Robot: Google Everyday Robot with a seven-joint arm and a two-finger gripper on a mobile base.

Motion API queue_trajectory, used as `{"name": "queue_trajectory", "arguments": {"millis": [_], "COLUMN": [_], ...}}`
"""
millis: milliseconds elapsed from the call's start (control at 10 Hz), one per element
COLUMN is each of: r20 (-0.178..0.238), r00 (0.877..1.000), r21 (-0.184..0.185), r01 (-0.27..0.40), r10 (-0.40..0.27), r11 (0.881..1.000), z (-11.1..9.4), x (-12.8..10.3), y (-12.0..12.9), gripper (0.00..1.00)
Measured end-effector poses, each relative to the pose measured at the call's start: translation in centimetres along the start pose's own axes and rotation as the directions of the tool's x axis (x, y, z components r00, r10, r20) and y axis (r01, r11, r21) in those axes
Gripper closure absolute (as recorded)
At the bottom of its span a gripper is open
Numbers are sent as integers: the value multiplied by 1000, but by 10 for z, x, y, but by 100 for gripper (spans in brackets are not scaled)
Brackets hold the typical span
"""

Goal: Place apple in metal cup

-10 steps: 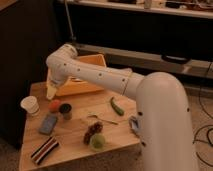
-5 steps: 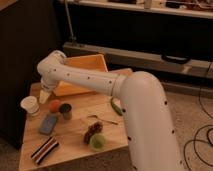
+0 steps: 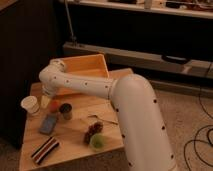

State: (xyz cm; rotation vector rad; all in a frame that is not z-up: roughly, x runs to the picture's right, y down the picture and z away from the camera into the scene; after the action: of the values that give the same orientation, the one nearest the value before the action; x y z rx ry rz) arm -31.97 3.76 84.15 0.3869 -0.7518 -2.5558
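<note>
The apple is a small orange-red fruit on the wooden table, between the white cup and the metal cup. The metal cup is a small dark cylinder standing upright just right of the apple. My gripper hangs down from the white arm's wrist, just left of the apple and well above the table. I cannot tell whether it touches the apple. The arm reaches in from the lower right across the table.
A white paper cup stands left of the gripper. A blue object and a striped object lie in front. Dark grapes and a green cup-like thing sit near the arm. A wooden box stands behind.
The wrist has swung left and lowered, bringing the gripper from above the table's back left down toward the apple. The objects on the table have not moved.
</note>
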Motion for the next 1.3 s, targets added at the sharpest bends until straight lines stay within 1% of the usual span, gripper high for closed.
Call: {"name": "queue_trajectory", "arguments": {"millis": [100,200,400,700,800,1100,1200,1300], "r20": [18,33,41,50,50,53,59,67], "r00": [1000,999,999,999,999,999,998,998], "r21": [-3,3,15,20,28,51,64,70], "r01": [-11,-18,-22,-6,2,6,5,3], "r10": [11,17,22,5,-3,-8,-9,-8], "r11": [1000,1000,1000,1000,1000,999,998,998], "z": [2,13,27,42,49,61,67,72], "x": [-10,-20,-26,-25,-22,-19,-18,-20], "y": [4,4,1,1,0,-1,-3,-4], "gripper": [20,20,20,20,20,20,24,33]}}
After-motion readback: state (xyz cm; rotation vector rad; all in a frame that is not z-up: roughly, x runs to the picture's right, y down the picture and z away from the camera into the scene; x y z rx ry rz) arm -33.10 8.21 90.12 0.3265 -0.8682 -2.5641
